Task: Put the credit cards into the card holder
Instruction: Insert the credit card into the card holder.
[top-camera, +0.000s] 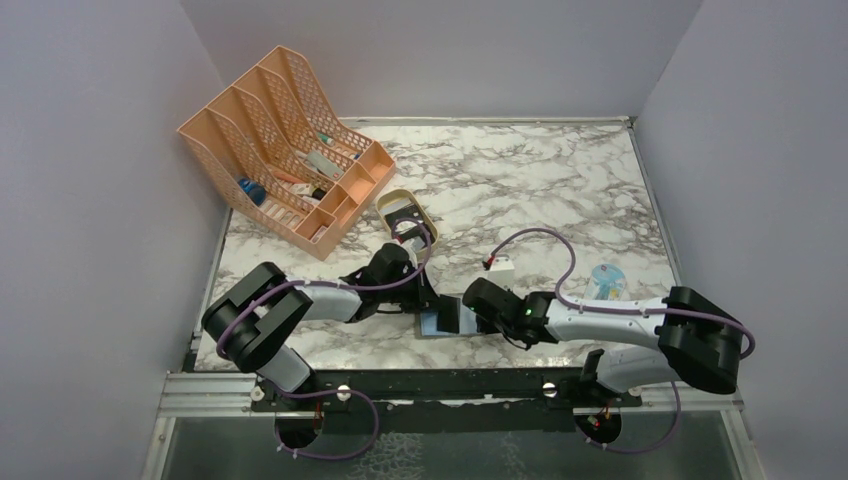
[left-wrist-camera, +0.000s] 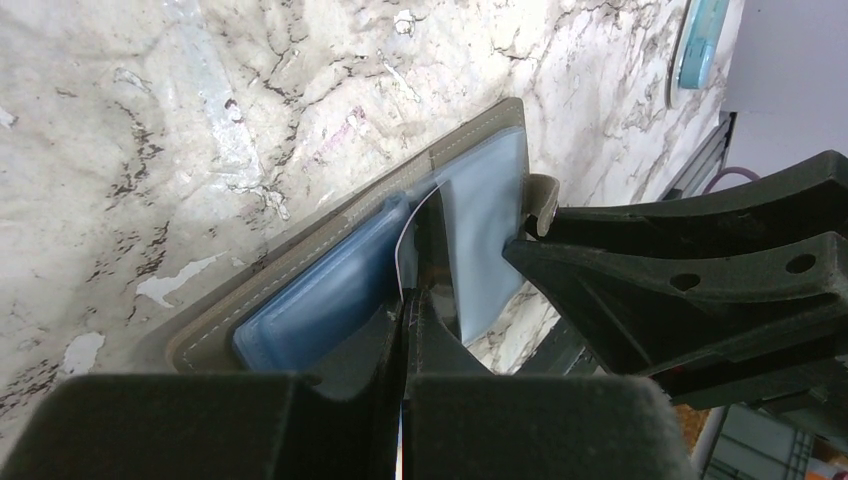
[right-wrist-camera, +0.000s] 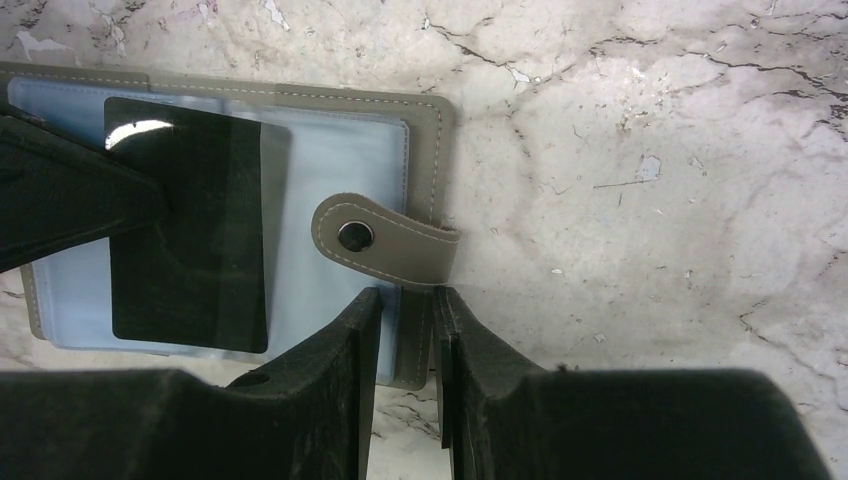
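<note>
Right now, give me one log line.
left fingers: pinch black card, partly inside card holder | right fingers: clamp card holder edge

Pale lilac walls (top-camera: 90, 180) on three sides; white marble-pattern table (top-camera: 540, 170); metal rail (top-camera: 450, 400) along near edge.

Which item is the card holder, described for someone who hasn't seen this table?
On the marble table, look away from the peach mesh file rack at the far left, to the near edge where the left gripper and right gripper meet. The card holder lies open there, a flat grey wallet. Unlike the tan oval tray, it has blue-grey pockets and a snap strap.
</note>
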